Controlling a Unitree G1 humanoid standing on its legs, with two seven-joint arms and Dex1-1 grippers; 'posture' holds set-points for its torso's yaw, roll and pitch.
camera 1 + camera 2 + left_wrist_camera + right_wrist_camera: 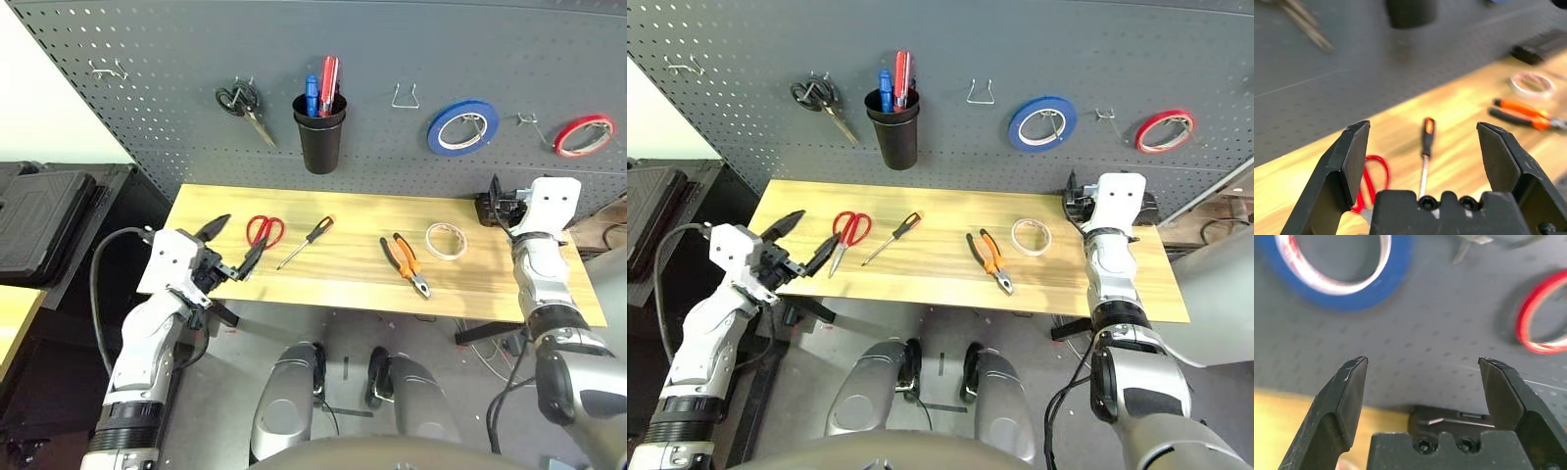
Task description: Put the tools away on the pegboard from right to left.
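All four tools are flat on the wooden table (529,294) mid-frame: whitish tape roll (446,240) furthest right, pliers (406,263) just left of it, then the screwdriver (306,242) and the red-handled scissors (265,231). The pegboard (392,59) fills the top of the frame.

Both claws are spread wide with nothing in them. Our left gripper (233,250) is at the table's left edge, near the red scissors; our right gripper (1070,201) is at the table's far right corner, close to the board.

What worries us: the order is right to left, so the tape goes first, yet the left claw is moving near the scissors. Grab those and the sequence is blown. Also, the tape lies flat, so we'd guess the fingers could skid off its rim.

Hard to read: the right fingertips blend into a dark block behind them, and we can't tell which hook (405,96) is meant for the tape.
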